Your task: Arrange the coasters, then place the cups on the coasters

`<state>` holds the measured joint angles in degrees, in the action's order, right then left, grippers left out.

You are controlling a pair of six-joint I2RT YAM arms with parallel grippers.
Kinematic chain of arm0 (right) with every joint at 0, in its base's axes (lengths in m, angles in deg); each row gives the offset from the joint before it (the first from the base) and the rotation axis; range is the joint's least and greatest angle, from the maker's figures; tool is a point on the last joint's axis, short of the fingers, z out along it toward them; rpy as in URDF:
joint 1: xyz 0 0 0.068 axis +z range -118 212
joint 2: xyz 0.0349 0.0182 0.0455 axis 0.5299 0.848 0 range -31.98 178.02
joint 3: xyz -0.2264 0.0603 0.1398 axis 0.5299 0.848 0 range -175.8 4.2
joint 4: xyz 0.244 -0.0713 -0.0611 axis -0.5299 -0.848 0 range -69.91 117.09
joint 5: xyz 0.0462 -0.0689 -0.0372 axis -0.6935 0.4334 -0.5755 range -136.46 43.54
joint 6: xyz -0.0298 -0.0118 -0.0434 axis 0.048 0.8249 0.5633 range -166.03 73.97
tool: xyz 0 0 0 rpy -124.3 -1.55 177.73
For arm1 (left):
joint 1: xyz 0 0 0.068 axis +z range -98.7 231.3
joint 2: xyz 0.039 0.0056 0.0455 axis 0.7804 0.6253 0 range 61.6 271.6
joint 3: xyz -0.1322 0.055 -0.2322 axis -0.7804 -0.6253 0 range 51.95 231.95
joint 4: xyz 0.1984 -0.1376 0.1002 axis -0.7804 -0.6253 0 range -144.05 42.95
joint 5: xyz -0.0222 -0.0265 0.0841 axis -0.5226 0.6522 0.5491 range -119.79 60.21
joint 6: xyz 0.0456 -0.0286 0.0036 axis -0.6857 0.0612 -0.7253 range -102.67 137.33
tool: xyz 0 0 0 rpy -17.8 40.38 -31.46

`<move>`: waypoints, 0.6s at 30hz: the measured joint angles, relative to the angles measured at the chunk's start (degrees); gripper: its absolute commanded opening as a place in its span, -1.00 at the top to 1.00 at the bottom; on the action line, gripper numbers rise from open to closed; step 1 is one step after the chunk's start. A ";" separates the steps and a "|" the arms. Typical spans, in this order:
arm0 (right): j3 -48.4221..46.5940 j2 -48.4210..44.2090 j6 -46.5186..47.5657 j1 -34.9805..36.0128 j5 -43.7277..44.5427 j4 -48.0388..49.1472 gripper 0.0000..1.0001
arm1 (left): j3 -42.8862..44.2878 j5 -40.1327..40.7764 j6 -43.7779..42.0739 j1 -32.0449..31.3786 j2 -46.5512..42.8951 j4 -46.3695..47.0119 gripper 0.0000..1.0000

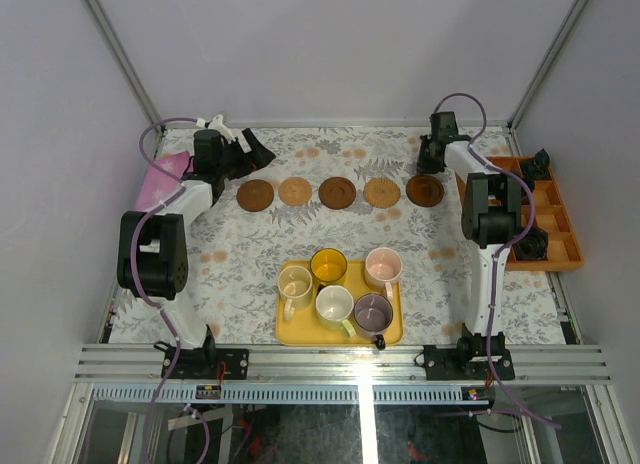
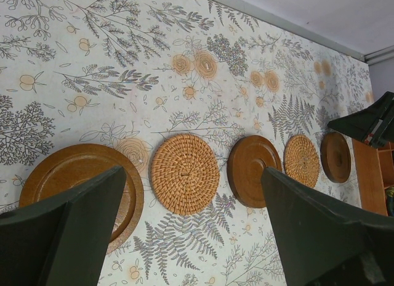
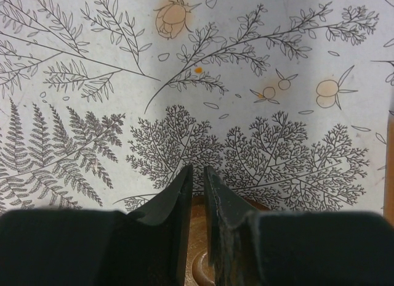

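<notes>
Coasters [image 1: 339, 192] lined beyond tray [image 1: 286, 332], cups [image 1: 334, 306] unplaced on it; your left gripper [image 2: 192, 172] spread, right gripper [image 3: 197, 170] near-closed, hold unclear.

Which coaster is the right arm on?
The dark brown wooden coaster at the row's right end: the right gripper is just beyond its far rim; the other four lie untouched.

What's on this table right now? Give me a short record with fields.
coasters: five in one row, dark and woven alternating
cups: five, all on the yellow tray, none on a coaster
left gripper: open, above the row's left end
right gripper: nearly closed, just beyond the right-end coaster's far rim
</notes>
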<state>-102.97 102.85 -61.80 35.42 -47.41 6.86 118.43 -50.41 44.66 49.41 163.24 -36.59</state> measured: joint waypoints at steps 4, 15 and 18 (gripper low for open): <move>1.09 -0.74 0.22 0.00 0.33 -0.02 0.60 | 0.00 0.00 0.00 0.02 0.00 0.00 -0.85; 1.31 -0.85 0.39 0.00 0.48 -0.02 0.60 | 0.00 0.00 0.00 0.00 0.00 0.00 -0.86; 1.31 -0.85 0.39 0.00 0.63 -0.02 0.60 | 0.00 0.00 0.00 0.00 0.00 0.00 -0.87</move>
<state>-101.66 101.99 -61.41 35.42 -46.78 6.84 118.43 -50.41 44.66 49.41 163.24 -36.59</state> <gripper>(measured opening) 0.198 0.931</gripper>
